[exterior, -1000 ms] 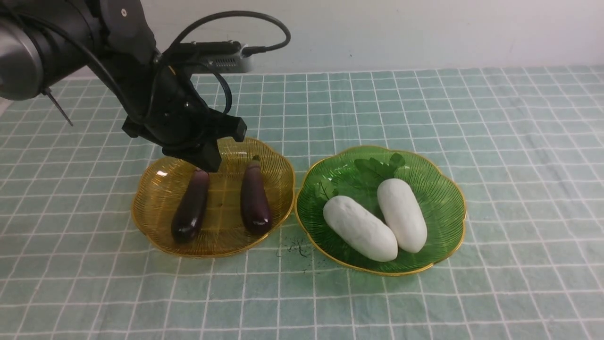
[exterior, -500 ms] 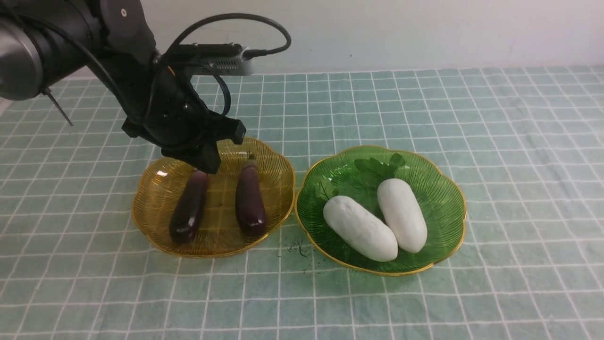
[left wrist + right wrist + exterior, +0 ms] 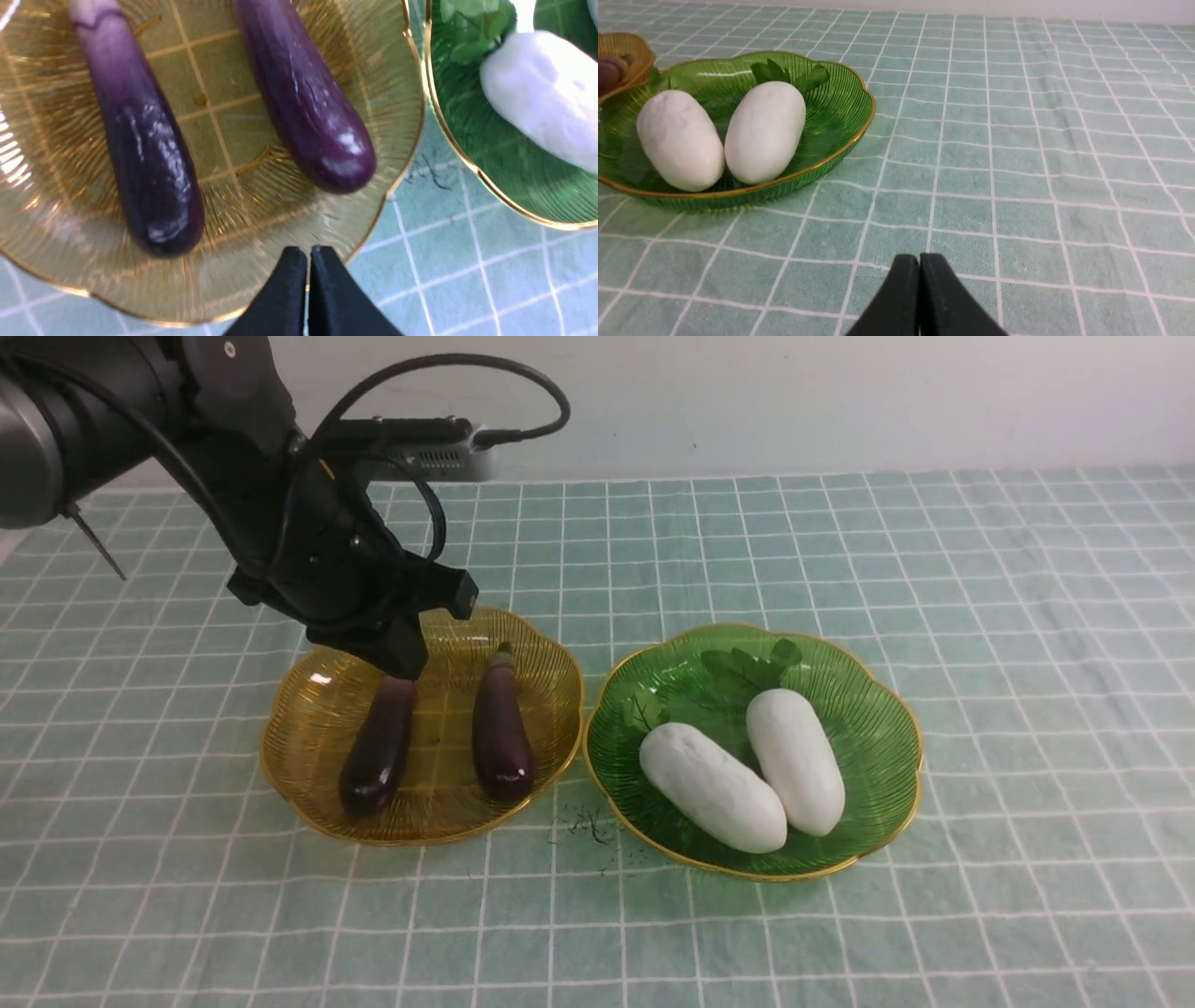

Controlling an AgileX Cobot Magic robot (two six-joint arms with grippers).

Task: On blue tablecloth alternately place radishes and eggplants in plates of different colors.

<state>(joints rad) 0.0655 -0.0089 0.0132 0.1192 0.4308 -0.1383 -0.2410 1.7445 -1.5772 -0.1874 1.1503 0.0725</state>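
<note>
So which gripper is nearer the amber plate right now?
Left. The left gripper hovers over the amber plate, jaws shut and empty; the right gripper sits beyond the green plate.

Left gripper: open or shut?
Shut. In the left wrist view the left gripper fingertips meet, holding nothing, above the amber plate.

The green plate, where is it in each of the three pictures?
Front view: the green plate sits right of centre, holding two white radishes, beside the amber plate.
Left wrist view: only part of the green plate shows at the picture's right edge.
Right wrist view: it fills the picture's left side.
Shared landmark: the amber plate's gold rim, next to the green plate in every view.
</note>
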